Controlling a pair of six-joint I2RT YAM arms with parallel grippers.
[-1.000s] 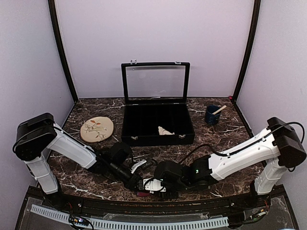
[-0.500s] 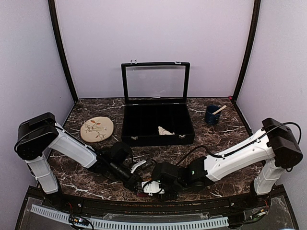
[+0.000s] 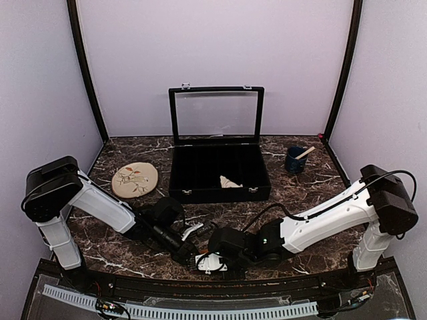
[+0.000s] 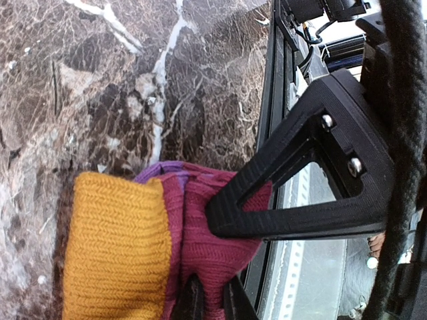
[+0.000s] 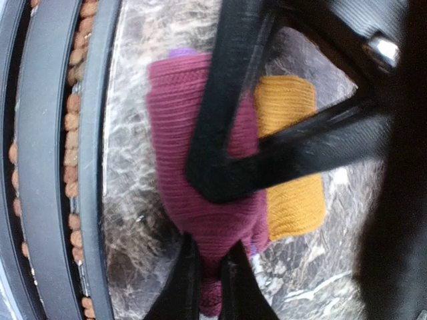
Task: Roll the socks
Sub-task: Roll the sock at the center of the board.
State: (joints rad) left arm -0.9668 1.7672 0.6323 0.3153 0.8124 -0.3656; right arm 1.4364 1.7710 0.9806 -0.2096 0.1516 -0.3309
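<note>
The maroon-purple sock (image 4: 213,260) with its orange end (image 4: 113,247) lies folded on the marble table close to the near edge. It also shows in the right wrist view (image 5: 200,133). My left gripper (image 4: 212,301) is shut on a pinch of its maroon fabric. My right gripper (image 5: 208,283) is shut on another pinch of the same sock, and its black finger frame (image 4: 300,180) crosses over the sock. In the top view both grippers, left (image 3: 189,257) and right (image 3: 208,261), meet over the sock and hide it. A small cream fabric piece (image 3: 230,181), apparently the cream sock, lies in the black case.
The open black case (image 3: 193,177) with its glass lid raised stands at the back middle. A tan oval mat with a leaf drawing (image 3: 135,179) lies at the left. A blue cup (image 3: 294,160) stands at the back right. The black table rail (image 5: 40,167) runs beside the sock.
My right gripper has come down a little and closed on the sock beside the left gripper. The maroon sock seen under them earlier is now covered in the top view.
</note>
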